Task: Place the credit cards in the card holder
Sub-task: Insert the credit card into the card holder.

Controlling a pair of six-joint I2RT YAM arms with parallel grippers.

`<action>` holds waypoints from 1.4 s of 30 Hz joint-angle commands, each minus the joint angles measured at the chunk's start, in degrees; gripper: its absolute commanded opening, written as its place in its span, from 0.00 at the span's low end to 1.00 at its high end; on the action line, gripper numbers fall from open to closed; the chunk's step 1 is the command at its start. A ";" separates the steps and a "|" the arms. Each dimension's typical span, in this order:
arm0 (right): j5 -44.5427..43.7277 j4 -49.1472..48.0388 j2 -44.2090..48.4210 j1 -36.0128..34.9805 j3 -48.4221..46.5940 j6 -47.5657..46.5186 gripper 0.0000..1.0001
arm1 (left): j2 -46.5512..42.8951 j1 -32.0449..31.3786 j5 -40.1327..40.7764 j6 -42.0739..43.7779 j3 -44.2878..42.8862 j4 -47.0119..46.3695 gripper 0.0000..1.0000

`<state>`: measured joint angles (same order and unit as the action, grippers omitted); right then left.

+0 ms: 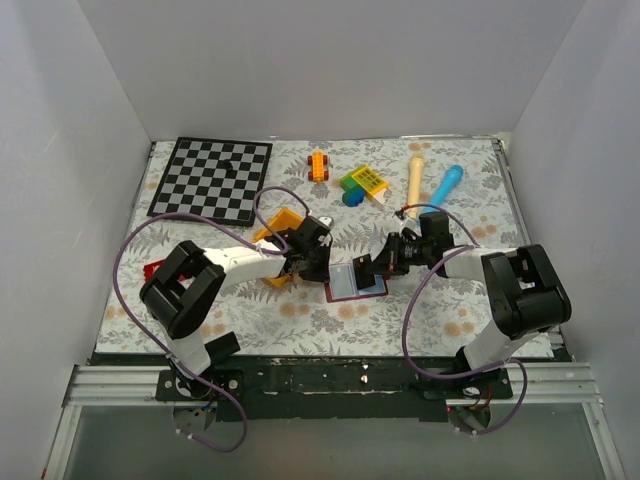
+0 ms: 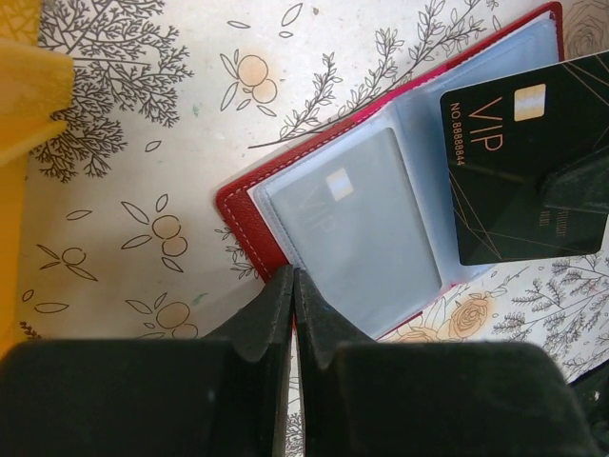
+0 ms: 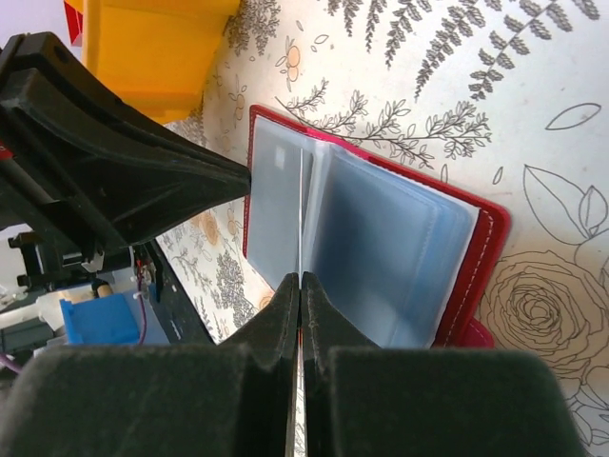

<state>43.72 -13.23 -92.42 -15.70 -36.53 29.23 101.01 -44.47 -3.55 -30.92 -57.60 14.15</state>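
The maroon card holder [image 1: 356, 284] lies open on the floral cloth between my grippers, with its pale blue pockets up. It also shows in the left wrist view [image 2: 249, 214] and in the right wrist view [image 3: 481, 271]. One card shows faintly inside a pocket [image 2: 347, 214]. My right gripper [image 3: 301, 278] is shut on a black credit card [image 2: 519, 157] marked VIP. It holds the card tilted, printed face up, over the holder's right-hand pockets. My left gripper [image 2: 292, 274] is shut, and its tips rest on the holder's left edge.
A yellow bin [image 1: 281, 232] stands just behind the left gripper. At the back are a chessboard [image 1: 212, 178], an orange toy car [image 1: 319, 165], a green and yellow block [image 1: 365, 182], a cream peg [image 1: 415, 175] and a blue peg [image 1: 447, 183]. White walls enclose the table.
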 commanded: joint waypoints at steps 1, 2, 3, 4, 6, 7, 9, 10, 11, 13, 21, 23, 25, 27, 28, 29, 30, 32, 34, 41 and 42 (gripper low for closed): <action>-1.27 -1.97 -1.00 0.32 0.67 1.00 0.01 | -3.10 0.08 1.44 -0.55 0.74 -0.35 0.01; -1.45 -2.06 -1.27 0.32 0.67 1.09 0.01 | -3.01 0.17 1.44 -0.64 0.83 -0.44 0.01; -1.54 -2.23 -1.70 0.32 0.59 1.44 0.01 | -3.01 0.17 1.53 -0.64 1.00 -0.35 0.01; -1.54 -2.32 -1.80 0.32 0.76 1.53 0.01 | -3.01 0.17 1.44 -0.81 1.09 -0.44 0.01; -1.27 -2.76 -2.41 0.32 0.85 2.05 0.01 | -2.84 0.17 1.44 -0.99 1.27 -0.53 0.01; -1.36 -2.94 -2.50 0.32 0.94 2.32 0.01 | -2.75 0.17 1.36 -0.99 1.35 -0.53 0.01; -1.10 -3.29 -3.02 0.32 1.03 2.67 0.01 | -2.40 0.17 1.35 -0.99 1.44 -0.53 0.00; -1.10 -3.55 -3.20 0.32 1.11 3.02 0.01 | -2.31 0.08 1.27 -0.99 1.53 -0.53 0.00; -1.18 -3.73 -3.29 0.32 1.20 3.28 0.01 | -2.22 0.17 1.27 -0.99 1.62 -0.62 0.00; -1.45 -4.17 -3.55 0.32 1.55 4.25 0.01 | -2.05 0.17 1.09 -0.99 1.88 -0.79 0.00; -0.75 -8.20 -5.31 0.32 2.70 7.94 0.01 | -1.70 0.17 0.92 -0.99 2.50 -1.14 0.00; -0.48 -9.35 -5.84 0.32 3.13 8.99 0.01 | -1.69 0.08 0.74 -0.99 2.58 -1.32 0.00; -0.40 -10.23 -6.19 0.32 3.40 9.61 0.01 | -1.69 0.08 0.74 -0.99 2.76 -1.32 0.00; 0.04 -11.02 -6.72 0.32 3.57 10.49 0.01 | -1.61 0.08 0.65 -0.99 2.76 -1.41 0.00; 0.31 -11.72 -6.72 0.32 3.66 11.01 0.01 | -1.61 0.08 0.74 -0.99 2.93 -1.41 0.00; 0.57 -12.34 -6.81 0.32 3.84 11.37 0.01 | -1.61 0.17 0.65 -0.99 2.85 -1.41 0.00; 0.75 -12.95 -6.81 0.32 3.93 11.81 0.01 | -1.52 0.08 0.56 -0.99 2.94 -1.58 0.00; 1.27 -14.62 -6.98 0.24 4.36 13.03 0.01 | -1.52 0.17 0.56 -0.90 3.11 -1.58 0.00; 1.62 -15.59 -7.24 0.32 4.72 13.74 0.01 | -1.43 0.17 0.56 -0.99 3.20 -1.58 0.00; 2.33 -17.17 -7.69 0.24 5.33 14.54 0.01 | -1.34 0.17 0.30 -0.99 3.20 -1.76 0.00; 2.42 -17.18 -7.69 0.15 5.33 14.45 0.01 | -1.26 0.17 0.30 -0.99 3.20 -1.76 0.00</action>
<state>45.06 -27.64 -99.39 -15.38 -32.01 43.27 100.60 -44.31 -3.44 -31.97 -55.70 11.94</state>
